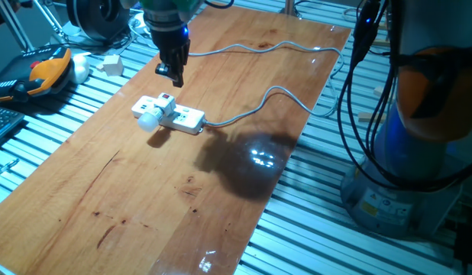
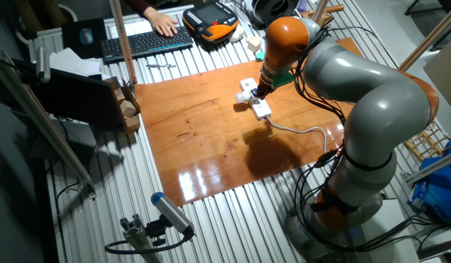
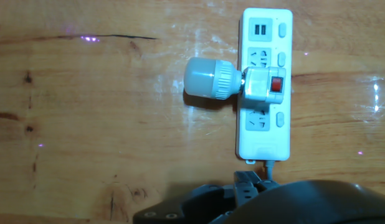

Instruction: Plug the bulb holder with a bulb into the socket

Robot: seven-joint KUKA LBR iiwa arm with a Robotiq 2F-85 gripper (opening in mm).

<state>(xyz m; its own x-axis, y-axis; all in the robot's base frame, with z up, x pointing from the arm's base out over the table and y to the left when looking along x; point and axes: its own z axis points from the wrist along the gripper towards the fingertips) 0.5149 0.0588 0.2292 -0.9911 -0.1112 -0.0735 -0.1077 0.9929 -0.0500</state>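
My gripper (image 1: pixel 173 74) hangs above the strip, holding nothing; the jaws are fully shut. Bulb holder (image 3: pixel 265 86) w/ red switch sits plugged in the socket (image 3: pixel 263 81) mid-strip, bulb (image 3: pixel 207 78) sticking out sideways over the wood table (image 1: pixel 144 206).

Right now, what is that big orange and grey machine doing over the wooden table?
A robot arm is working with a small lamp. The bulb holder, with its red switch and white bulb, already sits across the middle of the power strip, apparently plugged in, with the bulb sticking out sideways over the wooden table. The gripper hangs just above it and holds nothing. The bulb does not look lit.
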